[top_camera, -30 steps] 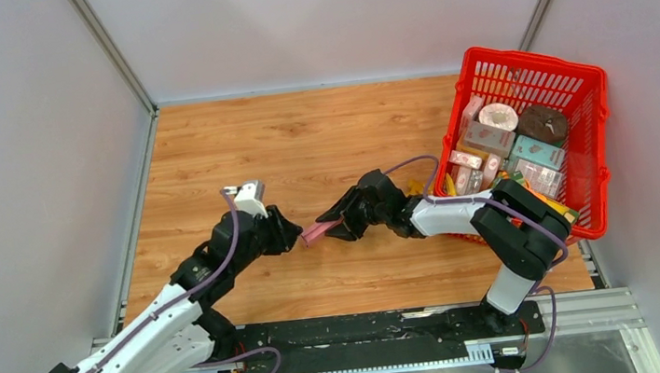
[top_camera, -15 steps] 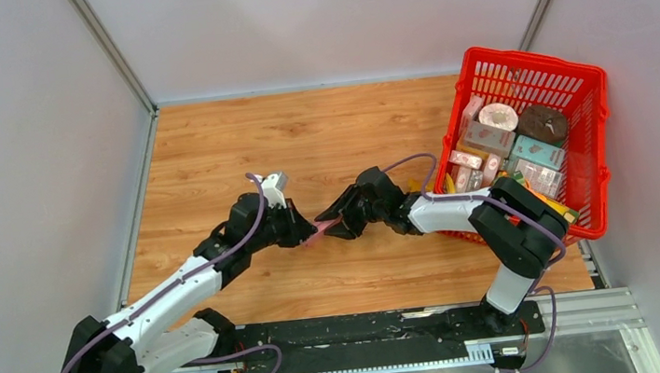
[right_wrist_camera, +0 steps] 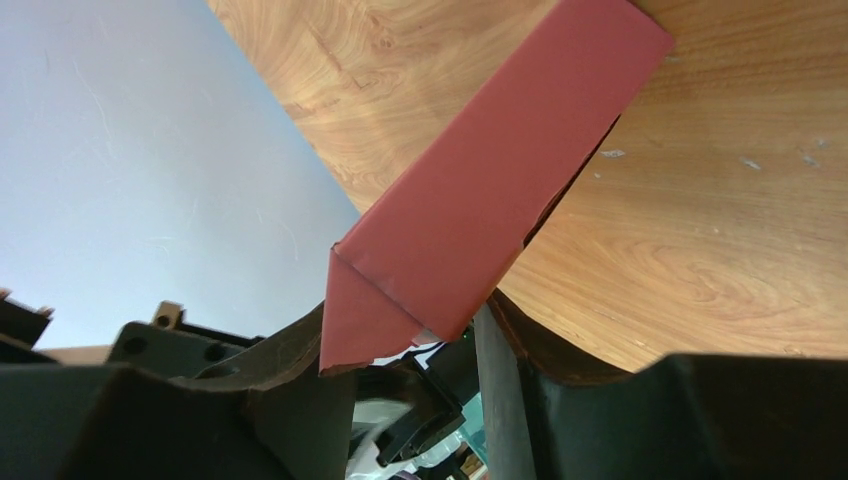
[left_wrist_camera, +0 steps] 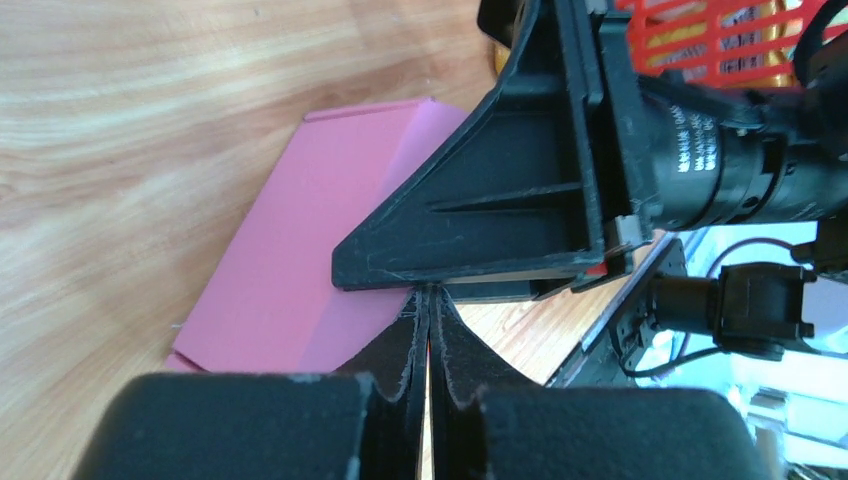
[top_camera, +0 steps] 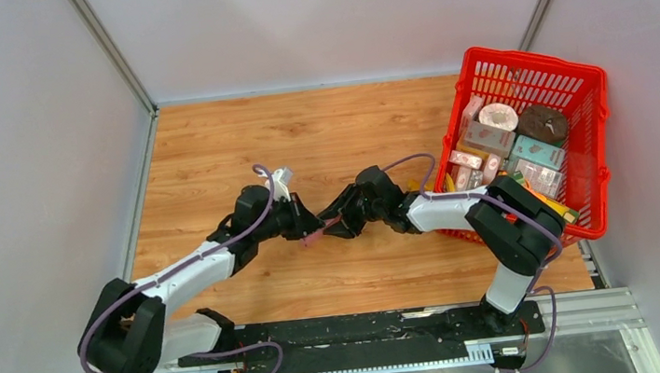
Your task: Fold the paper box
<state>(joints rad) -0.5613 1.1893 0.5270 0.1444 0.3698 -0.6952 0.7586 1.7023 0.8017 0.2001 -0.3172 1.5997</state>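
The pink paper box (top_camera: 316,236) is a partly folded flat block held low over the wooden table between the two arms. My right gripper (top_camera: 331,227) is shut on it: in the right wrist view the paper box (right_wrist_camera: 500,190) runs out from between the fingers (right_wrist_camera: 505,370), with a triangular end flap at the near end. My left gripper (top_camera: 309,225) meets it from the left. In the left wrist view that gripper (left_wrist_camera: 428,295) is shut, tips against the right gripper's black finger (left_wrist_camera: 480,220), the paper box (left_wrist_camera: 290,270) just to their left. Nothing shows between the pads.
A red mesh basket (top_camera: 528,59) with several printed cartons stands at the right edge of the table, close behind the right arm. Grey walls enclose the left, back and right. Bare wood lies behind and left of the grippers.
My left arm has reached right to the box, and its gripper has gone from open to shut. The right arm and the box have barely moved.
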